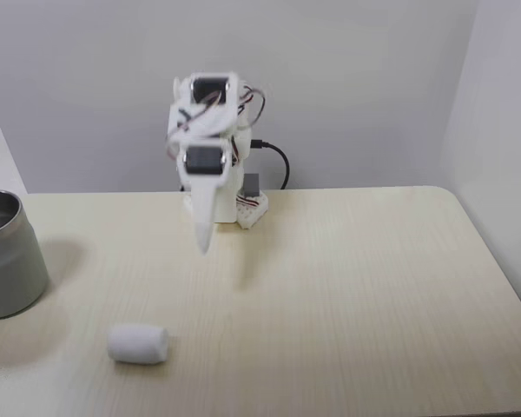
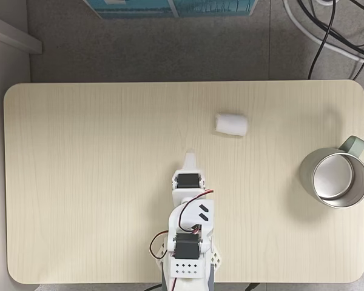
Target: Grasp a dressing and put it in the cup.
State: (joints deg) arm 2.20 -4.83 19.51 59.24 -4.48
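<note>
The surface (image 2: pixel 79 182) looks like pale wood-grain laminate, smooth and matt. At its 3 o'clock edge in a fixed view, the cup (image 2: pixel 335 180) is brushed silver-grey metal with a dull sheen. The dressing (image 2: pixel 232 123) looks soft, fibrous and matt white. The pincer (image 1: pixel 203 243) is smooth white plastic.

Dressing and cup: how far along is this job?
Nothing looks done yet: the dressing lies on the table, apart from the cup. The gripper hangs above the table short of the dressing, holding nothing. The grasp, the carry and the drop into the cup are left.
</note>
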